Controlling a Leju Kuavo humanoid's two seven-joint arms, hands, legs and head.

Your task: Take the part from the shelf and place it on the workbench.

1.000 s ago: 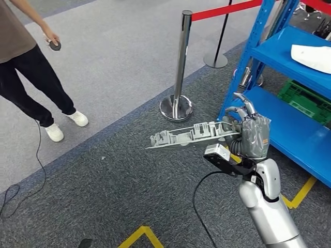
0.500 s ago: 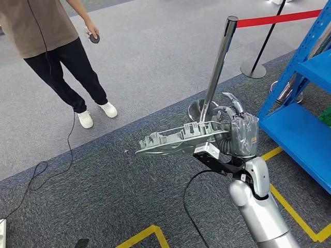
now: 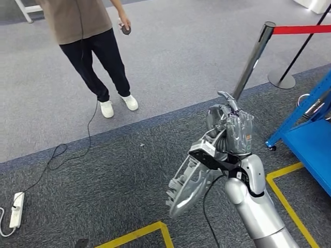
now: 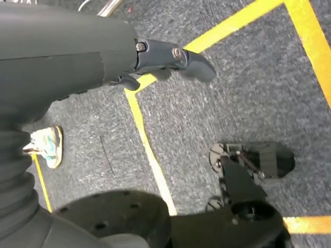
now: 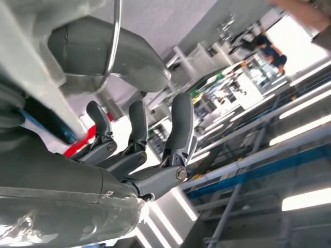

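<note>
One part (image 3: 190, 185), held by right hand (image 3: 230, 133)

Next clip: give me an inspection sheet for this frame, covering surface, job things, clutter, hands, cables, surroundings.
Surface: grey carpet floor with yellow tape lines; no workbench seen.
Job's things: grey part held by the right hand, its free end drooping toward the floor; blue shelf at the right edge.
Clutter: nothing seen.
Hands: right hand grips the part; left hand hangs over the floor, holding nothing.
Cables: white power strip with a black cable running toward the person; another black cable by the right arm.
Surroundings: a person standing, holding a small dark thing; stanchion post with red belt.
</note>
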